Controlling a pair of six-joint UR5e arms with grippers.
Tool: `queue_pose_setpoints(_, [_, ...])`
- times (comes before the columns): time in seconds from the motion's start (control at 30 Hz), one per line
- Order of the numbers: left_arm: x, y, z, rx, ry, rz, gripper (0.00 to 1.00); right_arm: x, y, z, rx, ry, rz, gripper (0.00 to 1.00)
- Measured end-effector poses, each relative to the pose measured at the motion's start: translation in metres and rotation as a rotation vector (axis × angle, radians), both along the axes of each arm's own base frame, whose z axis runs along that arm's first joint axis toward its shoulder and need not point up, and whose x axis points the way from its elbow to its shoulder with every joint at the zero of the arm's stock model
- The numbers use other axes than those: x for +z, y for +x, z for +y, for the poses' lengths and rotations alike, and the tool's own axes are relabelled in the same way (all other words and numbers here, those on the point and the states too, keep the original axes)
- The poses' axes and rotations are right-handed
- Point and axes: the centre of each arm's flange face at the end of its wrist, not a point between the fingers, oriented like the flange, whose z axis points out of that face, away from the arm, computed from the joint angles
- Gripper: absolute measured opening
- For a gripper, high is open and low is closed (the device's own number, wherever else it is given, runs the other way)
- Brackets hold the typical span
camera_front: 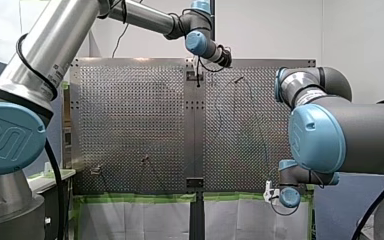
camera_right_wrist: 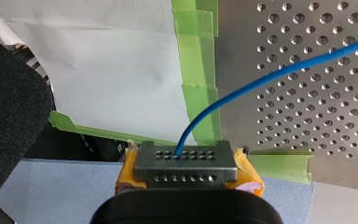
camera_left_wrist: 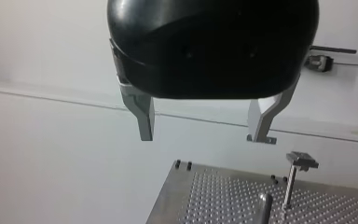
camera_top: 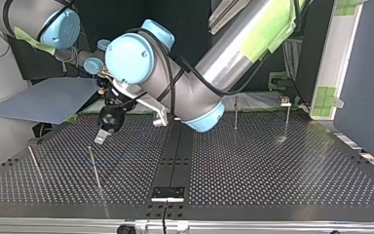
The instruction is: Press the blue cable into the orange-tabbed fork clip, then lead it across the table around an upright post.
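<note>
The blue cable [camera_right_wrist: 270, 77] runs from my right gripper [camera_right_wrist: 186, 165] out over the perforated table [camera_right_wrist: 317, 116]. The yellow pads [camera_right_wrist: 249, 179] are shut around a small perforated metal block from which the cable emerges. In the front view this gripper [camera_front: 268, 192] sits at the table's near edge, right of the middle, and the cable [camera_front: 266, 145] shows as a thin line going away from it. My left gripper [camera_left_wrist: 203, 136] hangs open and empty in the air over the table's far edge [camera_front: 198, 70]. Its metal fingers [camera_left_wrist: 144, 119] are well apart. I cannot make out an orange-tabbed clip.
Thin upright posts stand on the table: one with a flat head [camera_left_wrist: 300, 161] and a plain one [camera_left_wrist: 264, 205] below my left gripper, and others [camera_top: 235, 112] [camera_top: 287, 114] [camera_top: 93, 168] across the top view. Green tape [camera_right_wrist: 198, 70] lines the table's near edge.
</note>
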Motion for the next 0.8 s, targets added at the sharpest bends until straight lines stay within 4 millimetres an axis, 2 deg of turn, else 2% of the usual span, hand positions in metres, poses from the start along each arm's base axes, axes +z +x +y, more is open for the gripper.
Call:
queue_pose_setpoints(0.2, [-0.006,-0.001,-0.006,-0.053,0.039,-0.021,1.0,0.0,0.002,0.001,0.003,0.0,0.0,0.0])
queue_pose_setpoints(0.37, [-0.032,0.005,-0.016,-0.068,0.069,0.004,1.0,0.0,0.003,0.001,0.005,0.001,0.0,0.0])
queue_pose_setpoints(0.47, [-0.041,0.009,-0.018,-0.064,0.078,0.013,1.0,0.0,0.003,0.001,0.006,0.0,-0.001,0.0])
queue_pose_setpoints(0.8, [-0.043,0.011,-0.016,-0.03,0.081,0.015,1.0,0.001,0.004,-0.001,0.007,-0.003,-0.002,0.0])
